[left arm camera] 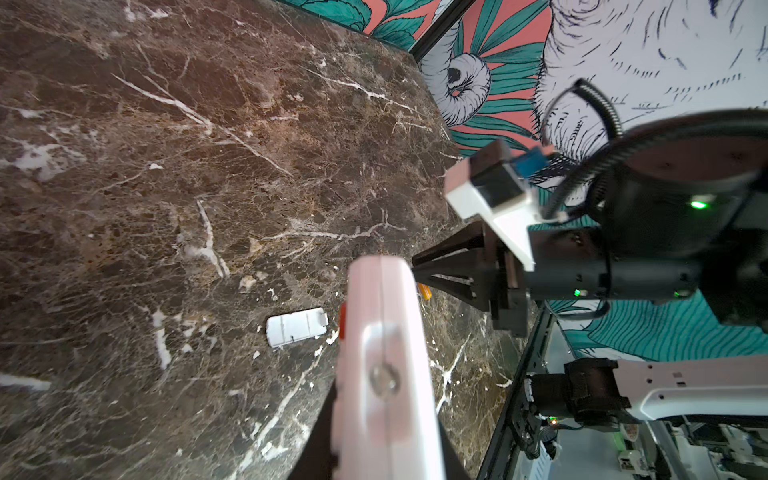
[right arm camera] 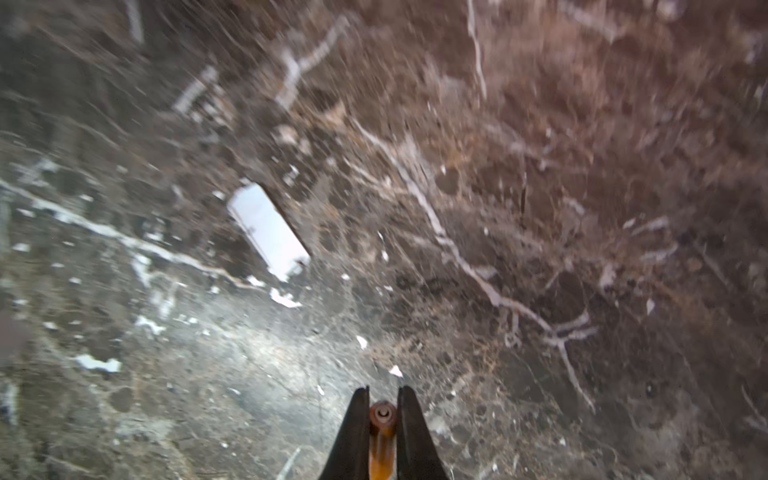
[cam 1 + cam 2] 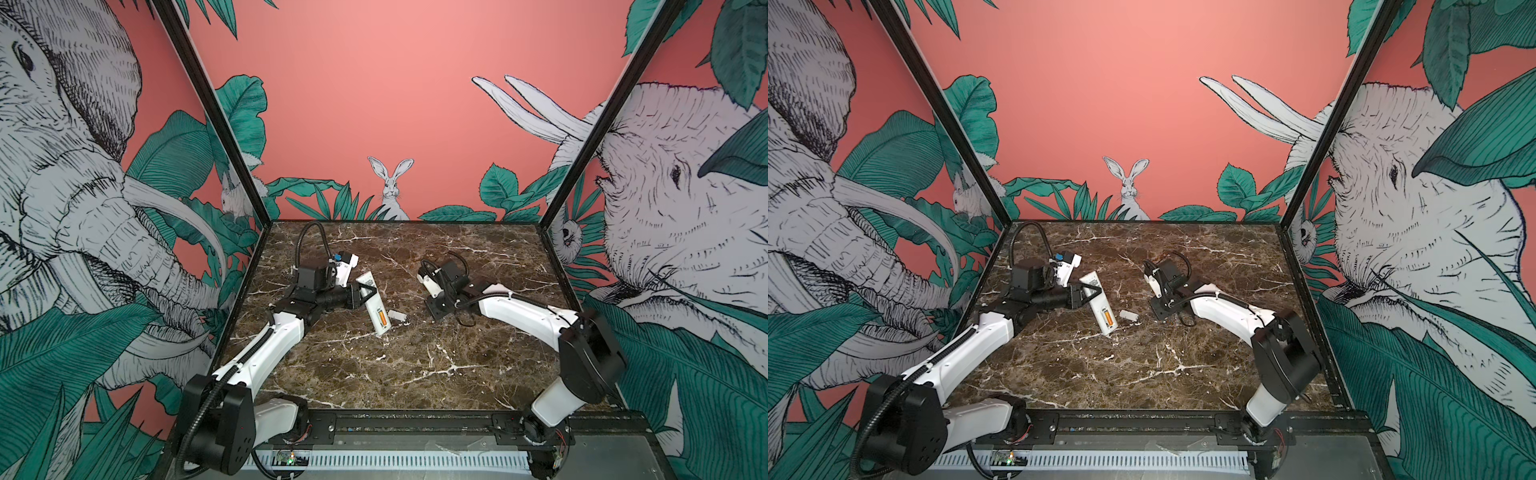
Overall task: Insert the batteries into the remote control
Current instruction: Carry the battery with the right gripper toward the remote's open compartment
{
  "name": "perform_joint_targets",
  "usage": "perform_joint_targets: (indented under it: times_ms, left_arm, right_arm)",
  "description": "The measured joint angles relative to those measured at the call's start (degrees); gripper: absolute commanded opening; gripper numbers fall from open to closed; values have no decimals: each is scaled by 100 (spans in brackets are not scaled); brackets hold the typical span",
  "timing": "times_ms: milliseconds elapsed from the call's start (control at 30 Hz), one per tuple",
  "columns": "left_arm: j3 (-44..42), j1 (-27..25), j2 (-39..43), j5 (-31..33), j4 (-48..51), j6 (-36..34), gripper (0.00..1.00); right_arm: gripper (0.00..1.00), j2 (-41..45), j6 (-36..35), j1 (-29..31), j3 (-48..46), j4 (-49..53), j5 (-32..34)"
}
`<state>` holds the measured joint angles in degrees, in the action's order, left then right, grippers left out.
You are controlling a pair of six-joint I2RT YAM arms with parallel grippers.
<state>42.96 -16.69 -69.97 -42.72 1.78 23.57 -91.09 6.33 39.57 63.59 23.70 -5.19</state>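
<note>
Right tool clamped on one orange battery, at 3 o'clock of the remote control, left tool gripping that remote mid-counter, second battery in its open bay, white cover just beside.

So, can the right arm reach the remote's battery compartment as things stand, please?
Likely yes: the remote control faces compartment-up, the left gripper clamps farther along, and only the flat cover lies between.

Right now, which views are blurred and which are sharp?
Right wrist view: motion-smeared table and cover, though the battery between the fingers is readable. Left wrist view: the close remote is soft, marble crisp. Both top views: sharp throughout.
</note>
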Motion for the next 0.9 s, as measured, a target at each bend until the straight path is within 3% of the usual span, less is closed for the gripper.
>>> perform_joint_targets:
  times_ms: [400, 900]
  left_arm:
    - [-26, -162, -688, -584, -1128, 901, 0]
    - [-4, -162, -835, -1687, -2146, 1991, 0]
  right_arm:
    - [13, 1504, -142, 767, -1058, -1969, -839]
    - [13, 1598, -192, 1043, -1722, -4162, -964]
